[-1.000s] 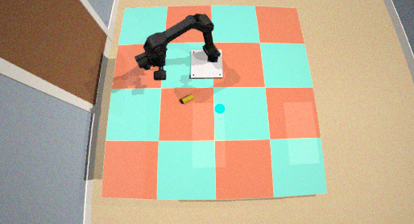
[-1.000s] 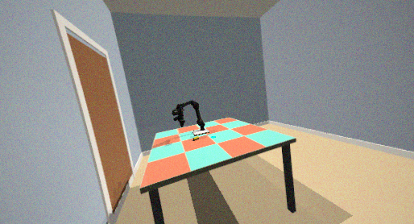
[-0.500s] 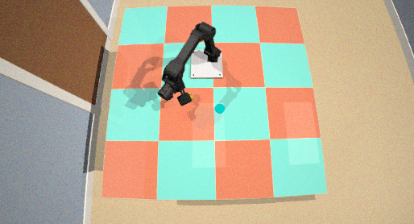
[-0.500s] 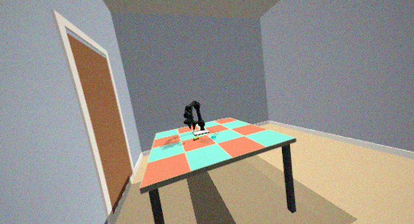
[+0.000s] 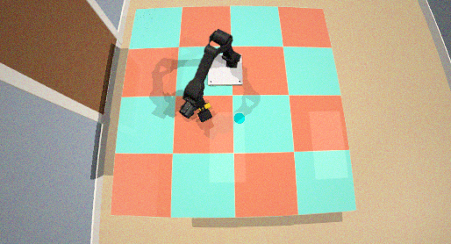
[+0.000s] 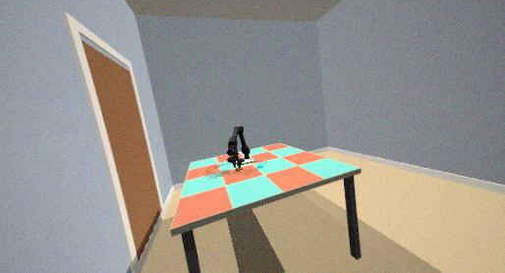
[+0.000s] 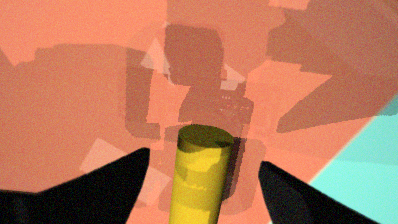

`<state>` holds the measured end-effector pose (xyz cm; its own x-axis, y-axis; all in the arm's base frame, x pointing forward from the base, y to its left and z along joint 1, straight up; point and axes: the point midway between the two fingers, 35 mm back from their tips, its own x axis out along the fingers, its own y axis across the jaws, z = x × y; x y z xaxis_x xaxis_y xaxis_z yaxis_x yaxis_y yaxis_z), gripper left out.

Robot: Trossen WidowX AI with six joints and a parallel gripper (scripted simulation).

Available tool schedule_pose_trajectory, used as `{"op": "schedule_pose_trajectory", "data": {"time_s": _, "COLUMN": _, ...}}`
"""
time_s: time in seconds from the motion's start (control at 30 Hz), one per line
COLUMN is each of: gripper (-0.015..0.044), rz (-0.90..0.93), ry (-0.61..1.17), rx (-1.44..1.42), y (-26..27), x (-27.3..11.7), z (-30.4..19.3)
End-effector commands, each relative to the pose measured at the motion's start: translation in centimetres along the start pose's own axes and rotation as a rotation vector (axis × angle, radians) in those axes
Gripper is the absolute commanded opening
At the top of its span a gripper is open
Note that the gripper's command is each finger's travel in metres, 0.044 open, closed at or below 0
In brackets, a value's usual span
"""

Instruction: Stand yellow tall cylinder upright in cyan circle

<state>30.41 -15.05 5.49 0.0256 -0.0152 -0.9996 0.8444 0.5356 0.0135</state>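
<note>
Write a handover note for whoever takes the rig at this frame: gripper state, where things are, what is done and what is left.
Gripper: open, fingers straddling the yellow tall cylinder, gaps on both sides, nothing gripped.
Cylinder: lying on an orange tile, outside the cyan circle, which shows apart from the arm in the top view.
Done: approach and alignment.
Left: close, lift, stand it upright in the circle, release, withdraw.
</note>
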Motion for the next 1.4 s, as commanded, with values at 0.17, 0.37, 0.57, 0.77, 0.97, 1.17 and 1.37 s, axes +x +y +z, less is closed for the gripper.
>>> {"op": "schedule_pose_trajectory", "data": {"time_s": 0.17, "gripper": 0.0178, "rz": 0.005, "ry": -0.004, "rx": 0.004, "y": 0.0, "x": 1.1, "z": -0.1}}
{"op": "schedule_pose_trajectory", "data": {"time_s": 0.37, "gripper": 0.0105, "rz": 0.005, "ry": -0.004, "rx": 0.004, "y": 0.0, "x": 1.1, "z": -0.1}}
{"op": "schedule_pose_trajectory", "data": {"time_s": 0.57, "gripper": 0.0105, "rz": 0.005, "ry": -0.004, "rx": 0.004, "y": 0.1, "x": -0.2, "z": 0.1}}
{"op": "schedule_pose_trajectory", "data": {"time_s": 0.77, "gripper": 0.0105, "rz": 0.005, "ry": -0.004, "rx": 0.004, "y": 0.2, "x": -2.1, "z": 0.3}}
{"op": "schedule_pose_trajectory", "data": {"time_s": 0.97, "gripper": 0.0105, "rz": 0.006, "ry": -0.004, "rx": 0.004, "y": 0.3, "x": -4.0, "z": 0.4}}
{"op": "schedule_pose_trajectory", "data": {"time_s": 1.17, "gripper": 0.0105, "rz": 0.006, "ry": -0.004, "rx": 0.004, "y": 0.3, "x": -5.9, "z": 0.4}}
{"op": "schedule_pose_trajectory", "data": {"time_s": 1.37, "gripper": 0.0105, "rz": 0.005, "ry": -0.004, "rx": 0.004, "y": 0.2, "x": -7.8, "z": 0.2}}
